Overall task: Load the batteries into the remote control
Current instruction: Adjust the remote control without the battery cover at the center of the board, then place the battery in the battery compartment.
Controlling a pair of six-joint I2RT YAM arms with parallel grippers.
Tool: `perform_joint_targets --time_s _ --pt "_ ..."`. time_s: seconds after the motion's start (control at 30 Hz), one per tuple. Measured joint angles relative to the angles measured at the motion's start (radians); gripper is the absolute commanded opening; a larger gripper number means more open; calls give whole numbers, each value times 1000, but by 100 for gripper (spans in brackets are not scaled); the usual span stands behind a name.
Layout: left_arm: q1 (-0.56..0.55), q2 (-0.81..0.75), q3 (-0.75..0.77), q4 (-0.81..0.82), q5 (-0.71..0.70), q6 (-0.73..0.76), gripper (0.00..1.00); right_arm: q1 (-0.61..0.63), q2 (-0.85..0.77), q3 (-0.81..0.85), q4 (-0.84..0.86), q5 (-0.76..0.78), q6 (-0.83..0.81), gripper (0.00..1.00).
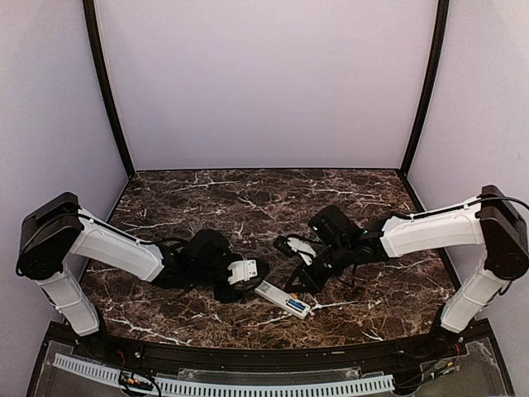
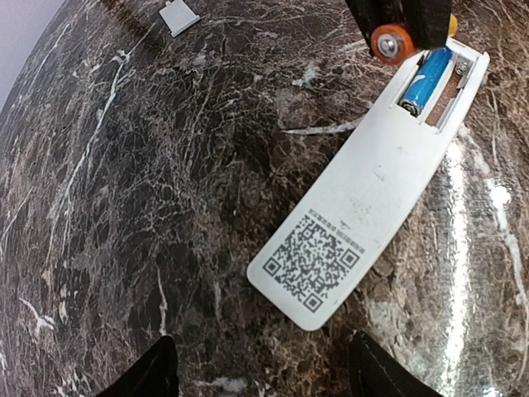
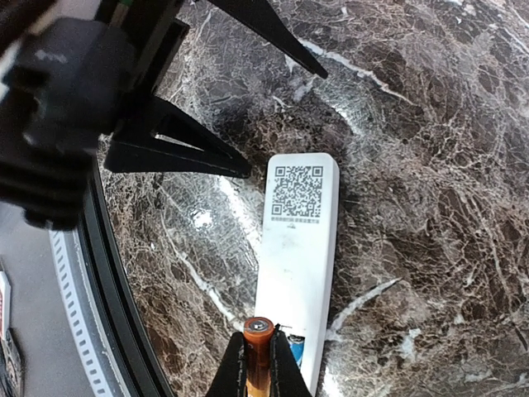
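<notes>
Remote control [image 1: 283, 299] diagonal, open end near-right

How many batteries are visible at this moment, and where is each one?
2. The blue battery lies in the open compartment of the remote control. The orange battery is pinched in the fingers of the right gripper at that compartment's end. No others show.

A white remote [image 2: 372, 198] lies back-up on a marble table [image 2: 149, 207], slanting from lower centre to upper right, with a blue battery [image 2: 426, 78] in its open bay, the right gripper [image 2: 398, 33] pinching an orange battery [image 2: 391, 41] at the bay's top end, and a grey cover [image 2: 179, 16] upper left.
</notes>
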Motion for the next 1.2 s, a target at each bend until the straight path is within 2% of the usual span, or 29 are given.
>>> perform_joint_targets --time_s 0.17,0.37,1.2 --pt "0 -72 -46 3 0 -64 70 8 24 -33 68 -2 10 0" --pt "0 -79 -49 5 0 -102 70 13 55 -51 112 0 8 0" --pt "2 -77 -49 5 0 -106 70 52 21 -147 171 39 4 1"
